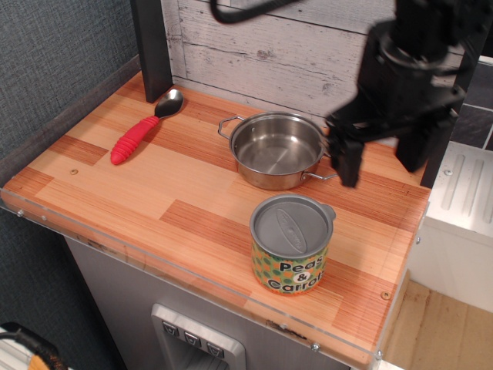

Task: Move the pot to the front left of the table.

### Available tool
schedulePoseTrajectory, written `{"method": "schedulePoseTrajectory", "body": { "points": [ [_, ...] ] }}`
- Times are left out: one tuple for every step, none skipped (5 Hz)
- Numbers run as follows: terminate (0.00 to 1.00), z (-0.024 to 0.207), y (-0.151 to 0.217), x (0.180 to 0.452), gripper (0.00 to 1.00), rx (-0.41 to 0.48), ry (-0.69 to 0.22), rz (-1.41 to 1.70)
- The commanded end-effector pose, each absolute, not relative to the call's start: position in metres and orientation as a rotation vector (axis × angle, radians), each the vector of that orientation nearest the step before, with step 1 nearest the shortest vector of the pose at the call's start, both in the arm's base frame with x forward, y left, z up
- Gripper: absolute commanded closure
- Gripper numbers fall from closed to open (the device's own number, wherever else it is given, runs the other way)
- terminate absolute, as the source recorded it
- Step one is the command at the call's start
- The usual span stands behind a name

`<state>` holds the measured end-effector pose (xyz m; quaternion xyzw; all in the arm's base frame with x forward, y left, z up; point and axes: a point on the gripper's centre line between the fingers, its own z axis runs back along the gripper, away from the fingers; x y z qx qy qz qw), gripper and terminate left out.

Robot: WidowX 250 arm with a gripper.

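The shiny steel pot (276, 151) stands empty at the back middle of the wooden table (146, 196), with its wire loop handles to the left and right. My black gripper (347, 171) hangs at the pot's right side, its fingers pointing down over the right handle and above the tabletop. It holds nothing. The fingers show as two separate dark parts, wide apart.
A green-and-orange "Peas & Carrots" can (291, 245) with a grey lid stands just in front of the pot. A red-handled spoon (139, 132) lies at the back left. A dark post (152, 46) and a white plank wall (269, 46) bound the back.
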<state>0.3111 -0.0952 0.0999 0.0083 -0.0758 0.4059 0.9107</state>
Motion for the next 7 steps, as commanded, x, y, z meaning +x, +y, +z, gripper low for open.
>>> {"method": "schedulePoseTrajectory", "body": {
  "points": [
    [0.00, 0.108, -0.035, 0.313, 0.00, 0.048, -0.194, 0.998],
    [0.00, 0.092, -0.007, 0.312, 0.00, 0.023, -0.206, 1.139],
    [0.00, 0.080, 0.008, 0.316, 0.00, 0.046, -0.210, 1.168],
    [0.00, 0.064, 0.021, 0.323, 0.00, 0.049, -0.218, 1.184],
    [0.00, 0.052, 0.026, 0.329, 0.00, 0.058, -0.199, 1.181],
    [0.00, 0.039, 0.034, 0.328, 0.00, 0.025, -0.173, 1.183],
    [0.00, 0.027, 0.039, 0.330, 0.00, -0.014, -0.169, 1.173]
  ]
}}
